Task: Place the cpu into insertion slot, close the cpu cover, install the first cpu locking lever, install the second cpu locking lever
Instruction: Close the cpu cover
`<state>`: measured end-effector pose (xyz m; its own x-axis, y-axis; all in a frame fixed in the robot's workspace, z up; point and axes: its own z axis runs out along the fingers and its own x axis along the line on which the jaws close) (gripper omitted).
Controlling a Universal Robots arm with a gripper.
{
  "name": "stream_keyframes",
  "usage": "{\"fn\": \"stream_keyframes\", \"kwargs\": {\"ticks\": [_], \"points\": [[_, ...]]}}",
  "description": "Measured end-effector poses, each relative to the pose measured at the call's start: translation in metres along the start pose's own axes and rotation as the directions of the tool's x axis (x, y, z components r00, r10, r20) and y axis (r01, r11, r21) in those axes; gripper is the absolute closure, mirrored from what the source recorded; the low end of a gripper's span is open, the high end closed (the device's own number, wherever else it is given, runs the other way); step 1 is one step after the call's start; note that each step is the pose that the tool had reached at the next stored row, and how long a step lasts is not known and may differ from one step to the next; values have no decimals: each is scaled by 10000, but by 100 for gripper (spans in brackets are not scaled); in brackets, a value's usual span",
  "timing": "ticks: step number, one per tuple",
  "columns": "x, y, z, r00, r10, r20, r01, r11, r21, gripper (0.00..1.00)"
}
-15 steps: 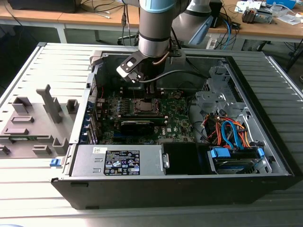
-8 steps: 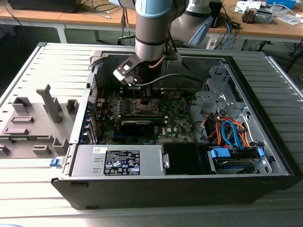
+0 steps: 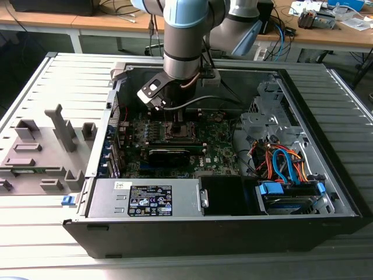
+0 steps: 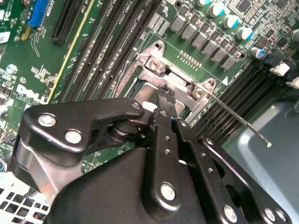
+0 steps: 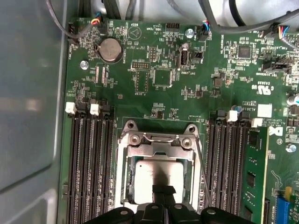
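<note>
Gripper: the gripper (image 5: pixel 164 189) has its fingertips drawn together with nothing between them. I judge this narrow point lets it press or nudge a small part rather than carry one.
Cpu: the cpu (image 5: pixel 156 175) lies flat directly under the gripper tips, silvery face up, already seated. The tips sit over its near edge, and I cannot tell whether they touch it.
Insertion slot: the insertion slot (image 5: pixel 121 179) rings the cpu on all sides below the gripper. Its metal rim keeps the chip square.
Cpu cover: the cpu cover (image 5: pixel 161 148) has its hinged end just beyond the gripper tips. It seems to lie down around the chip, though I cannot tell whether it is fully flat.
Locking lever: in the second wrist view a thin locking lever (image 4: pixel 238 117) juts out beside the gripper, away from the socket. It looks unlatched, so nothing clamps the cover yet.
Motherboard: the motherboard (image 5: pixel 154 102) spreads beyond the gripper.
Case: in the exterior view the arm reaches down into the open computer case (image 3: pixel 221 233) on the table (image 3: pixel 35 245).
</note>
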<state>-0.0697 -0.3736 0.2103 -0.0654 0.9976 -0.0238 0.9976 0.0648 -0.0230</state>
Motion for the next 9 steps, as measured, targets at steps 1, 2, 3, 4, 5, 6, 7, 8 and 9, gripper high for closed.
{"fn": "stream_keyframes", "kwargs": {"ticks": [1,2,3,4,5,6,7,8,9], "points": [[1,-5,6,10000,0,-2,0,10000,-1,89],[2,-9,13,10000,-1,-3,1,10000,-2,89],[2,-12,19,10000,-1,-1,1,10000,-1,89],[2,-16,28,10000,-1,1,1,10000,0,89],[1,-18,35,10000,-3,6,3,10000,3,89],[2,-19,37,10000,-1,4,1,10000,2,89],[3,-18,37,10000,0,-8,0,10000,-3,89],[2,-19,6,10000,0,-4,0,10000,-3,89],[1,-20,-17,10000,0,-1,0,10000,-1,89]]}}
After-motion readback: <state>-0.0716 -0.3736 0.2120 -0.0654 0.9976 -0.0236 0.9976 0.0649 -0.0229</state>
